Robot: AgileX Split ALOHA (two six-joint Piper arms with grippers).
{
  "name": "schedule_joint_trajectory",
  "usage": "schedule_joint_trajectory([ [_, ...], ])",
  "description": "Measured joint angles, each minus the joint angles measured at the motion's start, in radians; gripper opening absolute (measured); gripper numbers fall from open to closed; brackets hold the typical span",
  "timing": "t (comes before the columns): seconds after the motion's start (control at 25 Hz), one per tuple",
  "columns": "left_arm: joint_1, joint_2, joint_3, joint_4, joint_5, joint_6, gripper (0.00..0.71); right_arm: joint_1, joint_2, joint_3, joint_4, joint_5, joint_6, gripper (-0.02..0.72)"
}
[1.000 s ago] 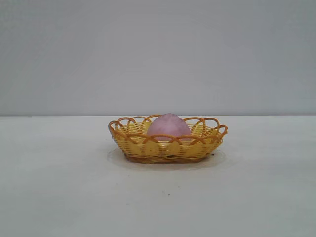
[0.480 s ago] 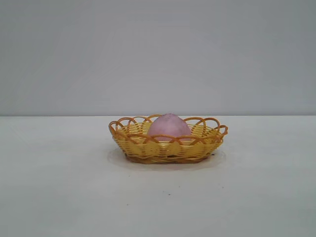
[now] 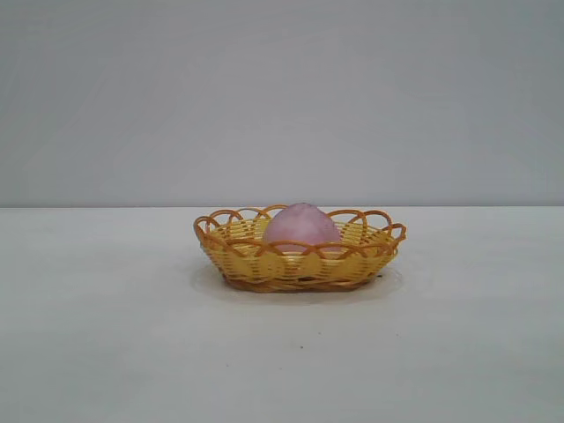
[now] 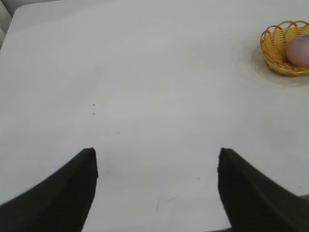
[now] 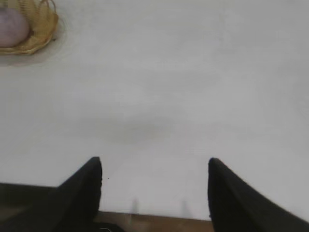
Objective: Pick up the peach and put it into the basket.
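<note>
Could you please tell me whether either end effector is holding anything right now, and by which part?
Nothing is held. Both the left end effector and right end effector stand open over bare white table.

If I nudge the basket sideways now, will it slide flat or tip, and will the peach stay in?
The basket is shallow and wide with a flat base, so it would probably slide rather than tip. The peach is round and stands above the rim, so it may rock or roll inside. The open wicker looks light.

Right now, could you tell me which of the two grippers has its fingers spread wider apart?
The left gripper: its wrist view shows a broader gap of bare table between its dark fingers than the right gripper shows. Both are open and empty.
</note>
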Motion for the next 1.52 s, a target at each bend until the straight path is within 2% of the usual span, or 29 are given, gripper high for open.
schedule_joint_trajectory([
  [0.48,0.000,0.000,0.000,0.000,0.000,0.000,0.515,0.021,-0.263,0.000,0.002,0.002,0.000,0.406],
  [1.52,0.000,0.000,0.000,0.000,0.000,0.000,0.515,0.049,-0.275,0.000,0.004,0.007,0.000,0.406],
])
